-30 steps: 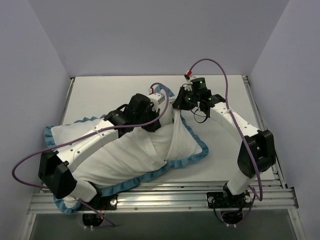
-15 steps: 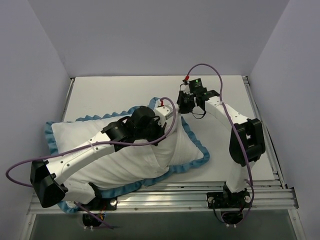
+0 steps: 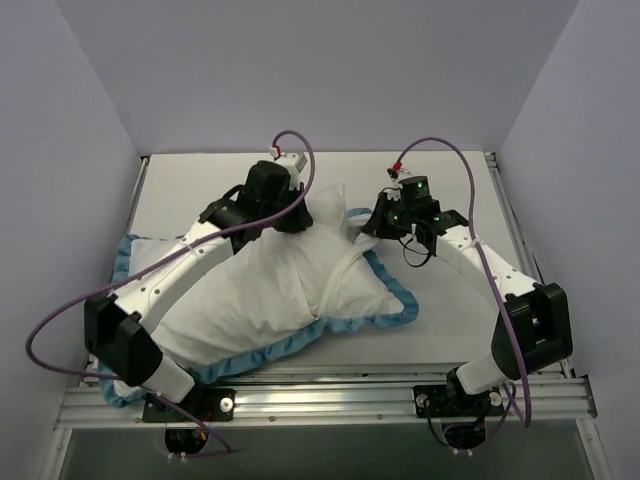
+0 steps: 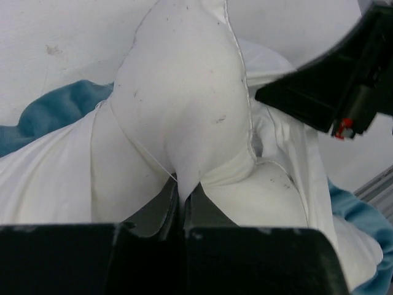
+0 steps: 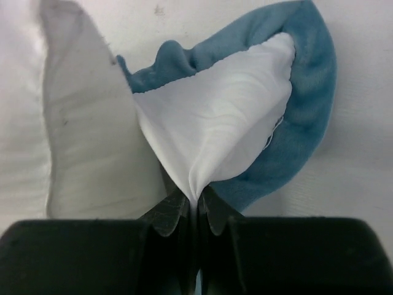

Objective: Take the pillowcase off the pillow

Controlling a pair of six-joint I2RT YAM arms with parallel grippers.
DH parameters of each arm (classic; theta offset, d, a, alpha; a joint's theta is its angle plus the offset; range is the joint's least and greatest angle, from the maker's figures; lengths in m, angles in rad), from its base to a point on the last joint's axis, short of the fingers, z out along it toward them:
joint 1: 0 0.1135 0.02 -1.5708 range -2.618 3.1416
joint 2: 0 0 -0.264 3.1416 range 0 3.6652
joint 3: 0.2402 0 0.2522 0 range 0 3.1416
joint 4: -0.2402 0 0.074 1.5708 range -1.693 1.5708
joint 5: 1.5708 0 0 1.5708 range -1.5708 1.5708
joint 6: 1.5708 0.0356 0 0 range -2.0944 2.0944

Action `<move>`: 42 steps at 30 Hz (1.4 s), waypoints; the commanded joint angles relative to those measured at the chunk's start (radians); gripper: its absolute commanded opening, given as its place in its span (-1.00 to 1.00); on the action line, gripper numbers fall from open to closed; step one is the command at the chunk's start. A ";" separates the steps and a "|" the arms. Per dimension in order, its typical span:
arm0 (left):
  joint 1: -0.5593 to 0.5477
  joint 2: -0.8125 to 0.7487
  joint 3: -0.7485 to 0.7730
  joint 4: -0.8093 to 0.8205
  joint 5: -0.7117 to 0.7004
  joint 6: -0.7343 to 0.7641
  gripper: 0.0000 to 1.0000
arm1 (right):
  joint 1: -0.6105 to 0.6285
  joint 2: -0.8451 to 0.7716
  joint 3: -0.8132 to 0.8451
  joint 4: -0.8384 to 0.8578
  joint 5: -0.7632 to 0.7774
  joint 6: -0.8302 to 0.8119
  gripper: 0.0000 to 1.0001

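Top external: my left fingers (image 4: 182, 200), pinching the pillow (image 3: 330, 205), have pulled its corner clear; right fingers (image 5: 195, 209) pinch the pillowcase (image 5: 215, 123). Removal underway.

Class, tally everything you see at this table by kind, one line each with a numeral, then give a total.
Pillow: 1
Pillowcase: 1
Robot arms: 2 (left arm, right arm)
Total: 4
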 commanded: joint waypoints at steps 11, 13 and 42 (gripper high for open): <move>0.065 0.311 0.269 0.073 0.001 -0.090 -0.54 | -0.016 -0.104 0.096 -0.063 0.243 -0.079 -0.13; 0.042 0.270 0.248 0.076 0.007 -0.048 -0.08 | -0.010 -0.139 0.085 -0.069 0.255 -0.078 -0.09; -0.162 0.219 -0.024 0.035 0.020 0.304 -0.46 | 0.403 -0.345 -0.225 -0.004 0.497 0.204 0.38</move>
